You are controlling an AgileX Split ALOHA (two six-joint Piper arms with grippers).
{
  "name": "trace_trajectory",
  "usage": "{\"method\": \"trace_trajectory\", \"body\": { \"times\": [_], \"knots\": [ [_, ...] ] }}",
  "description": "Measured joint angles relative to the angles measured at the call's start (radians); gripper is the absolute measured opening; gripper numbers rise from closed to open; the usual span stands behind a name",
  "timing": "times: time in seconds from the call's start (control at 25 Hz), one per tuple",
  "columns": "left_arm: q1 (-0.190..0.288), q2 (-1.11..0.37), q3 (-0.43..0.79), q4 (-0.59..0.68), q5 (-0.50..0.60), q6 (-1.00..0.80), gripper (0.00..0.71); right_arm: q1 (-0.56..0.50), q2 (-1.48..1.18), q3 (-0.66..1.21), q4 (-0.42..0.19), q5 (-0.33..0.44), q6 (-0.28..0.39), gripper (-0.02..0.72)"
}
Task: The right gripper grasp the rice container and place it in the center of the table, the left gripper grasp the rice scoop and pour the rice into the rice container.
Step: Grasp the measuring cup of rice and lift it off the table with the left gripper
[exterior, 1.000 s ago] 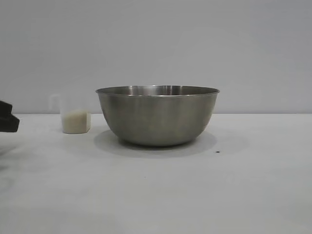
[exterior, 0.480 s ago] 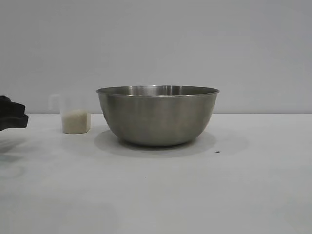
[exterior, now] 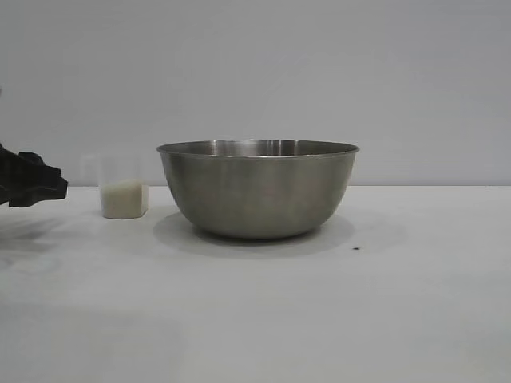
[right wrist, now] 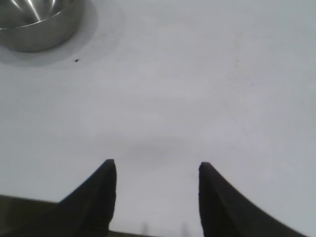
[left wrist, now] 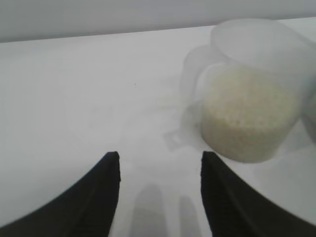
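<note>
Right hand [right wrist: 157, 165] spread above table [right wrist: 197, 89], rice container [right wrist: 37, 22] well apart.

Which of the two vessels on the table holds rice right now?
The rice scoop, the small clear cup left of the rice container, holds rice; the steel bowl's inside is not visible.

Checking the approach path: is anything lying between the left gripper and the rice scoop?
Nothing: in the left wrist view only bare table separates the open left gripper from the rice scoop; the exterior view agrees.
</note>
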Motion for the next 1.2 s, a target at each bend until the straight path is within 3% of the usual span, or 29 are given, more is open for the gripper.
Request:
{"method": "trace_trajectory", "body": {
  "times": [1.2],
  "knots": [
    [0.000, 0.092, -0.144, 0.045, 0.001, -0.011, 0.335, 0.000, 0.000, 0.000, -0.008, 0.000, 0.016, 0.328]
  ]
}}
